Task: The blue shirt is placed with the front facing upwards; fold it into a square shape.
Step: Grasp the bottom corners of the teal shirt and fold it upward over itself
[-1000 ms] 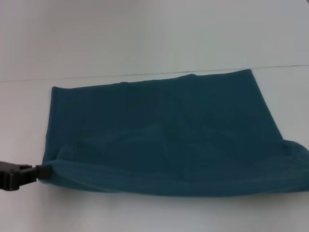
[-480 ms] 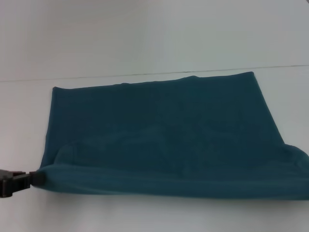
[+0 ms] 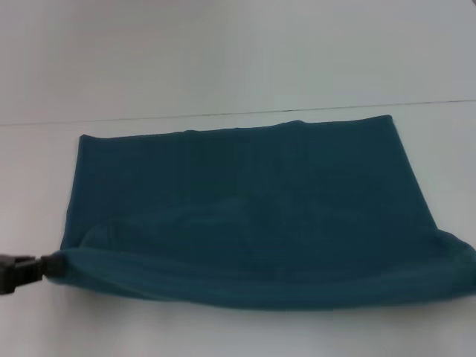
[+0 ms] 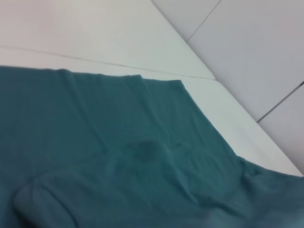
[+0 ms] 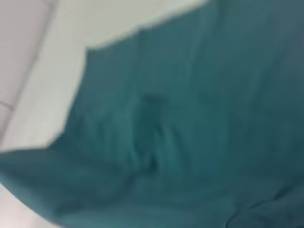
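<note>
The blue shirt lies on the white table as a wide teal band, plain side up, with its near part held up off the table between my grippers. No print shows. My left gripper pokes in at the lower left of the head view, shut on the shirt's near left corner. The shirt's near right corner runs to the picture's right edge, and my right gripper is out of view there. Both wrist views show shirt cloth close up and some of the table and floor, with no fingers.
The white table stretches beyond the shirt, with a thin seam line just past the shirt's far edge. A bare strip of table lies in front of the shirt. Pale floor tiles show past the table's edge.
My left gripper has drawn the near left corner a little to the left and toward me. The raised near part has stretched and sagged slightly lower in the view.
</note>
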Controlling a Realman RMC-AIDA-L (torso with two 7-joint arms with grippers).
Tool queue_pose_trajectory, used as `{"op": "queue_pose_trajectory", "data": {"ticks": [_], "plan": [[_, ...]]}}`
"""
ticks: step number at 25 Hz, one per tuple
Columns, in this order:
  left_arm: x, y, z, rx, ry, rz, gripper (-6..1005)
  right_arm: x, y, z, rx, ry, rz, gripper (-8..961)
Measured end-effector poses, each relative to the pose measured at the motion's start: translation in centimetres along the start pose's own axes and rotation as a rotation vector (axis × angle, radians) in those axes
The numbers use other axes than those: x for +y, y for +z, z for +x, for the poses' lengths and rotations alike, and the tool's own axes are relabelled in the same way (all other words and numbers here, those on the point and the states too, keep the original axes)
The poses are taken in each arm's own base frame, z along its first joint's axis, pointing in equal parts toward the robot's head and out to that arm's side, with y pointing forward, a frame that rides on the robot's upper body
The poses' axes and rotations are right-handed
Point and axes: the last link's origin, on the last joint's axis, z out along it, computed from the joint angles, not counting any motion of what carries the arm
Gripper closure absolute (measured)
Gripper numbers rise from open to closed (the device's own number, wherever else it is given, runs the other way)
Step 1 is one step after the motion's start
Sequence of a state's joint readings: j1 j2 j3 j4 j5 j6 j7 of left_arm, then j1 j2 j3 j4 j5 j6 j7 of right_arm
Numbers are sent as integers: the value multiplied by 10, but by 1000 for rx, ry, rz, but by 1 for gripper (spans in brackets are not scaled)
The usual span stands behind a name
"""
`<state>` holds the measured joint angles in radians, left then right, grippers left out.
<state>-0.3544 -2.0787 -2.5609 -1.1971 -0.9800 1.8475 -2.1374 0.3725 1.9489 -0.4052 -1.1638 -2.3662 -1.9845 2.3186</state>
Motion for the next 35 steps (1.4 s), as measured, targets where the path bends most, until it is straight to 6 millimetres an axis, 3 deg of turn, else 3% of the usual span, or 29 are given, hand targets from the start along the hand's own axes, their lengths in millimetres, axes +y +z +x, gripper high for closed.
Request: {"op": "queue_pose_trajectory", "data": {"ticks": [7,14,20,28,35], "plan": [[-13,19,34,21,17,0,991,5,10,-48,-126,-18,-38,906],[-38,43,83,75,18,90,991,-10,24,-98,-260,14,34,901],[-52,63,109,114,27,198,991,-14,39,-131,-330,16,78,897],[-57,78,130,156,64,283,991,-6,57,-159,-373,-13,126,891],[-64,89,139,164,108,368,991,-11,70,-170,-411,9,170,886]]}}
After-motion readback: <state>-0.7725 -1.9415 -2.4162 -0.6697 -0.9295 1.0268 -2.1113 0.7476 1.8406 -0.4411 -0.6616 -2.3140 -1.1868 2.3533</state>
